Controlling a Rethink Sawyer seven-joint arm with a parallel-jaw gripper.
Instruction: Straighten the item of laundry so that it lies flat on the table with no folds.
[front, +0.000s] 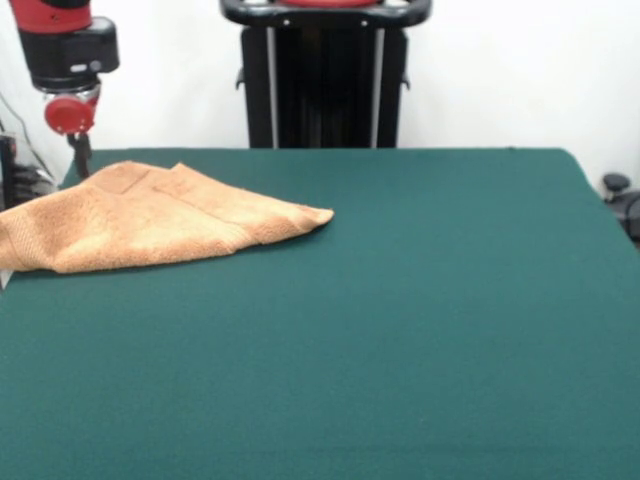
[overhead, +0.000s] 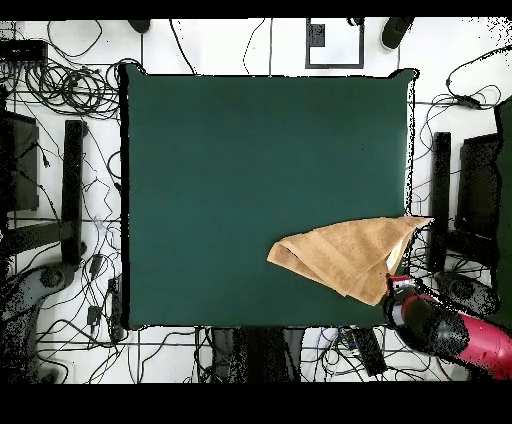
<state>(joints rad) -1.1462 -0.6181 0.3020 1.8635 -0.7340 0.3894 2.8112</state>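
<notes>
Towel (front: 150, 220) sits at the left edge of the front view, upper-left part of the table (front: 420, 330). It's folded over into a rough wedge: wide end at the frame's left edge, tip pointing right toward mid-table. A folded flap lies across its top, seam lines visible. Not flat.

Overhead view: towel (overhead: 345, 255) is in the lower right of the table (overhead: 230, 170), its upper-right corner reaching the table's right edge, maybe slightly over it. Its pointed end faces left into the table.

Open room: the green surface is bare everywhere else — whole right half and bottom of the front view, whole left and top of the overhead view. Cables and stands ring the table on the floor, off the surface.

Gripper (front: 78, 150) hangs at the upper left of the front view, just behind the towel's far edge, at the table corner. Overhead, the gripper (overhead: 398, 290) is right at the towel's lower-right end, red arm trailing to the lower right. The fingers are spread; can't tell if they're touching cloth.
</notes>
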